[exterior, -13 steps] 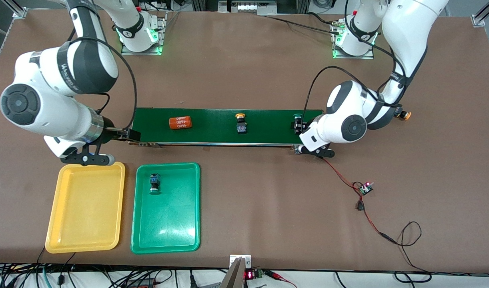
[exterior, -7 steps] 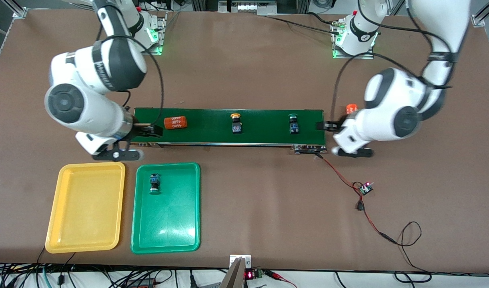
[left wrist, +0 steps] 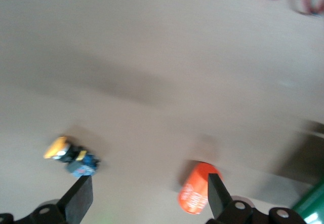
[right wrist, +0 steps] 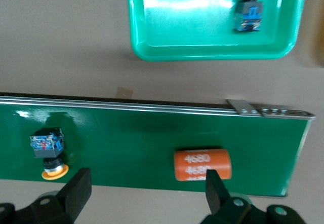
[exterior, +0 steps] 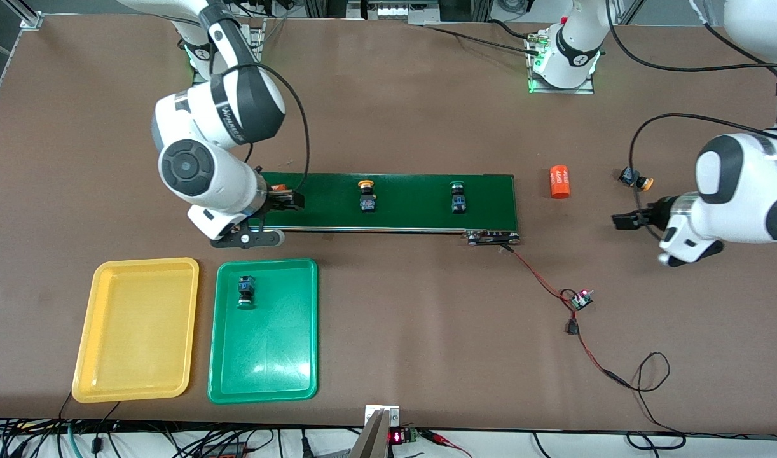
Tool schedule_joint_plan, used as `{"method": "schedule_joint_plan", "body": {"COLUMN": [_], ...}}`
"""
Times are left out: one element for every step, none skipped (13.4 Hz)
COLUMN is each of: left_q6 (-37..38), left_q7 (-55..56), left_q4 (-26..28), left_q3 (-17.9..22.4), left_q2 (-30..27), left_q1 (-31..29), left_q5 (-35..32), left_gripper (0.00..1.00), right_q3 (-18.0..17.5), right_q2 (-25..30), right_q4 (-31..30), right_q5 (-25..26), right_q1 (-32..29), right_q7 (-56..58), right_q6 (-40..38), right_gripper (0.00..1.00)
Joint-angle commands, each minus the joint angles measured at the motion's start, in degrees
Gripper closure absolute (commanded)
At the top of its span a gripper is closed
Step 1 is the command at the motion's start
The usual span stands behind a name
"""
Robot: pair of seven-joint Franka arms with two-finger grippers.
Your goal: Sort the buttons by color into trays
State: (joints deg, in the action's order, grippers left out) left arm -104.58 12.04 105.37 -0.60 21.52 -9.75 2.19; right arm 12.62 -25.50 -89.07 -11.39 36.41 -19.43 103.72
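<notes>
One green button [exterior: 245, 291] lies in the green tray [exterior: 263, 381]; the yellow tray [exterior: 136, 375] holds none.

The right gripper [exterior: 285, 198], fingers wide apart and holding nothing, is over the belt [exterior: 414, 202] end by the 4680 cylinder [right wrist: 202, 164].

On the belt wait a yellow button [exterior: 366, 196] and, at its 3 o'clock, a second green button [exterior: 458, 196].

The left gripper [exterior: 630, 220] (spread wide, empty) is off the belt, w/ another yellow button [exterior: 637, 180] and a second cylinder [exterior: 559, 182] near.

Next job, I think: grab the belt's yellow button for the yellow tray.

Trays: I see one yellow tray [exterior: 137, 331] and one green tray [exterior: 280, 356].
Belt [exterior: 414, 200]: dark green.
Buttons: yellow-capped button [exterior: 365, 196], green-capped button [exterior: 458, 197], both with black-blue bodies.
Cylinder [exterior: 559, 182]: orange with white print.
Table [exterior: 388, 114]: brown.
</notes>
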Motion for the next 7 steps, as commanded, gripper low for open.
{"method": "schedule_joint_plan", "body": {"left_q6": [0.5, 0.4, 0.3, 0.2, -0.2, -1.5, -4.2], "left_q7": [3.6, 7.0, 10.6, 13.9, 16.4, 18.2, 19.1], "left_q4": [2.6, 3.1, 4.2, 5.4, 6.9, 8.9, 11.8], "left_q3": [4.3, 5.7, 6.8, 7.9, 8.5, 9.1, 9.6], "left_q2": [-1.6, -1.6, -1.7, -2.0, -2.0, -2.1, -2.9], "left_q1": [0.2, 0.2, 0.2, 0.2, 0.2, 0.2, 0.1], "left_q5": [-1.1, -1.1, -1.1, -1.1, -1.1, -1.1, -1.1], "left_gripper": [0.00, 0.00, 0.00, 0.00, 0.00, 0.00, 0.00], "right_q3": [0.3, 0.3, 0.3, 0.3, 0.3, 0.3, 0.3], "right_q2": [1.0, 0.0, -0.3, -1.1, -1.5, -2.1, -2.7], "right_q4": [-3.7, -3.7, -3.7, -3.7, -3.7, -3.7, -3.7], "right_q5": [-0.7, -0.7, -0.7, -0.7, -0.7, -0.7, -0.7], "right_q1": [4.2, 4.8, 5.8, 6.7, 7.1, 7.6, 8.8], "right_q7": [-5.7, -6.5, -6.7, -6.8, -6.9, -7.5, -8.1], "right_q6": [5.1, 5.5, 6.2, 6.6, 6.8, 7.2, 7.5], "right_gripper": [0.00, 0.00, 0.00, 0.00, 0.00, 0.00, 0.00]}}
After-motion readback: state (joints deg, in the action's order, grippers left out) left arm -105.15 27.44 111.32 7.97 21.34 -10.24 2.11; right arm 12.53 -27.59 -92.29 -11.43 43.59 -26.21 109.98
